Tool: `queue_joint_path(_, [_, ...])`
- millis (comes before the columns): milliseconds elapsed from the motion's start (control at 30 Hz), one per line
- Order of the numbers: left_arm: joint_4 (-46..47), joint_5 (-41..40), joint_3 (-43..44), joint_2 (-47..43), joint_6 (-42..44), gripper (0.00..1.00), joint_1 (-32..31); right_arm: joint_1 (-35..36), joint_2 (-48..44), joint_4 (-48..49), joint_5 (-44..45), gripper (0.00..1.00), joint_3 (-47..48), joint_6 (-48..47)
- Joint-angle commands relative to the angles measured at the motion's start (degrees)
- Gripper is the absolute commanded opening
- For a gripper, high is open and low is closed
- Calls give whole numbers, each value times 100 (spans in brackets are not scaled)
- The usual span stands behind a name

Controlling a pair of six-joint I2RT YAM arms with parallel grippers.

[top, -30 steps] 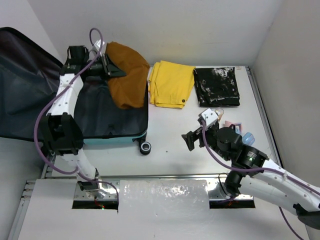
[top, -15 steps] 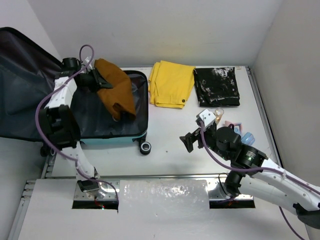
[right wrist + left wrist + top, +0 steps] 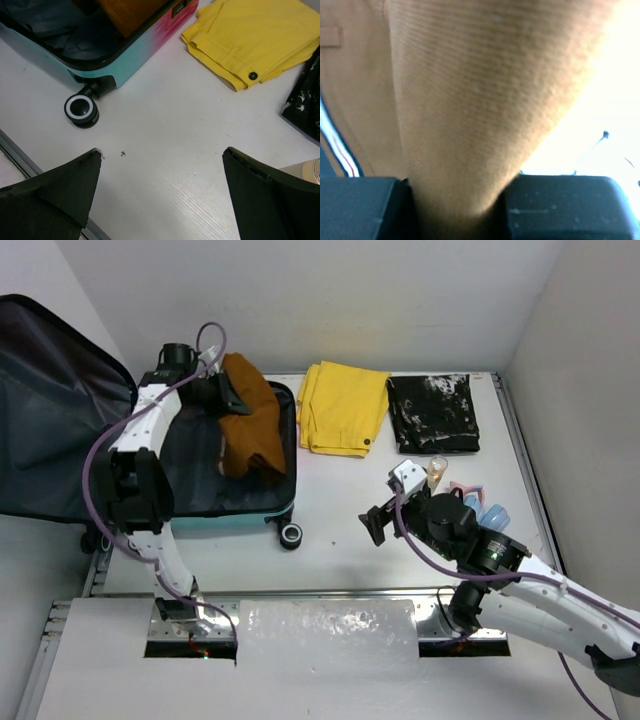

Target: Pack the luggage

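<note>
The luggage (image 3: 230,517) is laid open at the left end of the tabletop (image 3: 340,540). Its base shell is set flat, dark lining upward, and its lid is spread out to the left and tilted up. The long axis is run from the near edge to the far edge. The black wheels (image 3: 291,535) are pointed toward the arm bases. The teal end is seen at the wheels, and the pink end is turned away toward the far wall.

The left claw (image 3: 228,396) is held over the far part of the open base, inside the luggage's outline. It is clamped on a brown garment (image 3: 250,430), which is gripped between both fingers in the left wrist view. The cloth is hung down from the claw into the right side of the base, along its right wall.

The right claw (image 3: 160,197) is held to the right of the luggage, over bare tabletop near the wheeled corner but apart from it. Its fingers are spread wide, and nothing is held between them.

A folded yellow garment (image 3: 343,408) is laid just beside the luggage's far right corner. A black patterned garment (image 3: 433,412) is laid to its right.
</note>
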Motion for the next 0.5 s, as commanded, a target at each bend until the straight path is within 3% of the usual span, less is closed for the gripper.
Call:
queue_joint_path(0, [841,950,122,-1014,-491,0,-267,-3,60,318,34,99,-2,20])
queue_joint_path(233, [2249,1794,-756,-1393,-1486,0,-302,-3,175,353,16,99,42,55])
queue_joint_path(467, [1013,1417,-880,-401,-399,0,224,-3,272,362,-36,99,77,29])
